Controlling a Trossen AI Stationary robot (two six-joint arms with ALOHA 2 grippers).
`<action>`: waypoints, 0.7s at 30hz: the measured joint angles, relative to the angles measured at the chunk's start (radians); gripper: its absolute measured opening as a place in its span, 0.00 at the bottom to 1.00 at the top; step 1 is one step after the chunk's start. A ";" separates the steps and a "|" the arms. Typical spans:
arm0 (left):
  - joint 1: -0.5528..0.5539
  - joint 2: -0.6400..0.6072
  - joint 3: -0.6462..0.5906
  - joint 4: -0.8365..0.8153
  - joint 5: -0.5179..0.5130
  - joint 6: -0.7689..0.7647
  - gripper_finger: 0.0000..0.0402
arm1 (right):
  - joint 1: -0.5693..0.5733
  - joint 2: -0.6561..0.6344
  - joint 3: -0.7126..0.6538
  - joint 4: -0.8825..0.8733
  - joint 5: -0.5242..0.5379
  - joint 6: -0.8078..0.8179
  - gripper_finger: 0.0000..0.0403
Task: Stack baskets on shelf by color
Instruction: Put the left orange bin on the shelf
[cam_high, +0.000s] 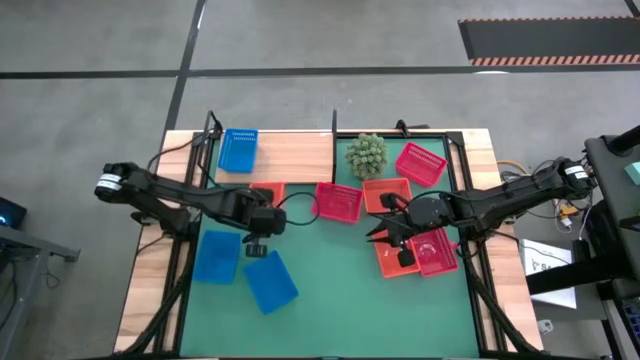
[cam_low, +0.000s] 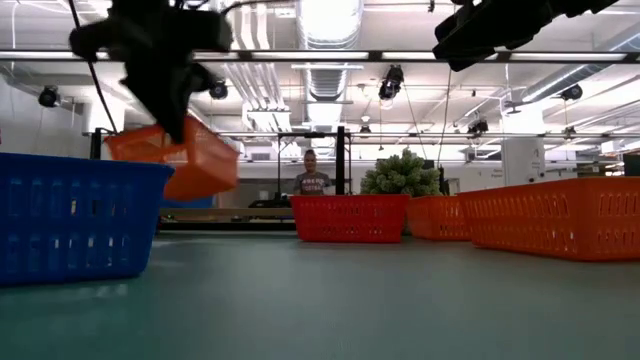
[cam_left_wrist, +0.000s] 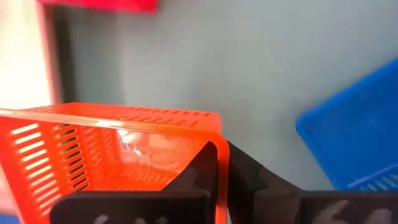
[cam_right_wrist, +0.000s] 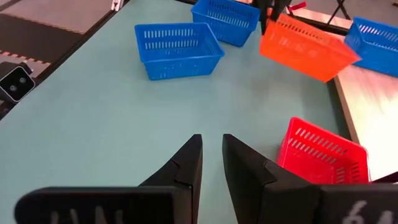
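Note:
My left gripper (cam_high: 268, 205) (cam_low: 172, 105) is shut on an orange basket (cam_low: 175, 158) (cam_right_wrist: 305, 46) and holds it above the green mat, close to the shelf (cam_high: 290, 155), a light wooden board with a black post (cam_high: 333, 125). A blue basket (cam_high: 238, 150) sits on the shelf. My right gripper (cam_high: 380, 232) (cam_right_wrist: 212, 146) hovers open over the mat, touching nothing, beside an orange basket (cam_high: 392, 258) and a red-pink one (cam_high: 437, 250). Two blue baskets (cam_high: 217, 255) (cam_high: 270, 282) rest on the mat. My left gripper (cam_left_wrist: 222, 168) pinches the orange basket's side wall at a corner of the rim (cam_left_wrist: 217, 140), with one finger (cam_left_wrist: 196, 174) inside the basket and the other (cam_left_wrist: 252, 177) outside. It comes at the wall from above. The basket hangs tilted below the fingers, lifted clear of the mat.
A spiky green ball plant (cam_high: 366, 155) stands at the far edge beside a red-pink basket (cam_high: 420, 163). Another red-pink basket (cam_high: 338, 202) and an orange one (cam_high: 385, 193) sit mid-table. Bare green mat (cam_high: 340, 290) lies toward the near edge. A person (cam_low: 312, 178) stands far behind.

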 joint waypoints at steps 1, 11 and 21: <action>0.000 0.000 0.017 0.000 -0.014 0.010 0.00 | 0.000 0.000 0.000 0.001 0.000 -0.001 0.14; 0.095 0.000 0.071 0.094 -0.115 0.229 0.00 | 0.000 0.000 0.000 -0.020 0.000 -0.016 0.14; 0.494 0.017 0.070 0.225 0.002 0.392 0.00 | 0.000 0.000 0.000 -0.022 -0.001 -0.051 0.14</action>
